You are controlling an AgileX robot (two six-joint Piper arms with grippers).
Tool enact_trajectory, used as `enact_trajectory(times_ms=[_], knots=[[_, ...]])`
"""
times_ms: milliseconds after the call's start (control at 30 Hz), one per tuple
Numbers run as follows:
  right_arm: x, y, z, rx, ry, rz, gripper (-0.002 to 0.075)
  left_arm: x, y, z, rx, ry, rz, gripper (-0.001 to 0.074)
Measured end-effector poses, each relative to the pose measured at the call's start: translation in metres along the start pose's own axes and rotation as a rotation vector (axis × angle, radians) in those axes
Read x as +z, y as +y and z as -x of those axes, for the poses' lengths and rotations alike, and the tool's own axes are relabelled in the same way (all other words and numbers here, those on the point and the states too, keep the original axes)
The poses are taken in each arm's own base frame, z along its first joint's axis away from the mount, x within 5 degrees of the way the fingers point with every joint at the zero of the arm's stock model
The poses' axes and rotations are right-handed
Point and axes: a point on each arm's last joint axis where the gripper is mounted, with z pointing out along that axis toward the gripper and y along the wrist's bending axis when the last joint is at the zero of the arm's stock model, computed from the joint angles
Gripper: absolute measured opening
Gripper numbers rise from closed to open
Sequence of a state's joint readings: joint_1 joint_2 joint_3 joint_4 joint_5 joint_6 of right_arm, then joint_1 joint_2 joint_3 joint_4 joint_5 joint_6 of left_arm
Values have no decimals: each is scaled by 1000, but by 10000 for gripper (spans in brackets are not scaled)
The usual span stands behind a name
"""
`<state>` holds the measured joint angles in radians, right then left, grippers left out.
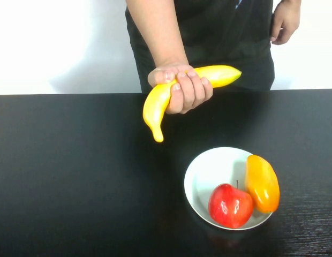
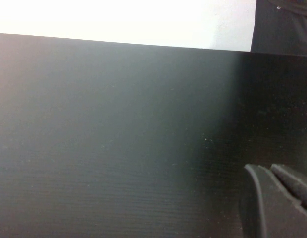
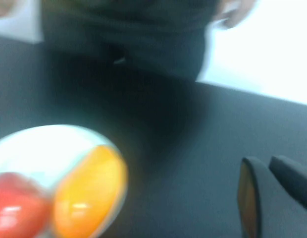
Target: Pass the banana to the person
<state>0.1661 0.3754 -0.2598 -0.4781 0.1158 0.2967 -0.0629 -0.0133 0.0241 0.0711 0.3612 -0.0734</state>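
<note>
Left gripper [image 2: 277, 198]: low over bare black table [image 1: 75, 176], off the high view; finger spacing cannot be told. Banana [image 1: 160, 99]: clasped in hand [image 1: 182, 88] of the person [image 1: 225, 37], raised above the table's far edge, one tip pointing down. White bowl [image 1: 201, 179]: holds red apple [image 1: 230, 206] and orange fruit [image 1: 262, 183], touching. Right gripper [image 3: 272, 193]: near bowl; finger spacing cannot be told.

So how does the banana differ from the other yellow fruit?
The banana is long, slim, curved and pure yellow; the mango-like fruit is stubby, plump and orange-tinged. The banana is held in the person's hand above the table; the mango lies in the white bowl beside the apple. Both look glossy.
</note>
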Motion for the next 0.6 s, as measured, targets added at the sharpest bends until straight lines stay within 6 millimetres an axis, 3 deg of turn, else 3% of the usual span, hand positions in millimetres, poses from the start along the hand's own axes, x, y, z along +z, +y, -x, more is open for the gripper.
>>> enact_trajectory(times_ms=[133,300,367,600], knots=[[-17,0,-40,66,-35,-94,-9,0,0,0,0,0,0,-4],[-27,4,-73,127,-97,-155,-9,0,0,0,0,0,0,-4],[-29,3,-78,209,-62,-176,-9,0,0,0,0,0,0,-4],[-30,0,-92,198,83,-222,-9,0,0,0,2,0,1,-4]])
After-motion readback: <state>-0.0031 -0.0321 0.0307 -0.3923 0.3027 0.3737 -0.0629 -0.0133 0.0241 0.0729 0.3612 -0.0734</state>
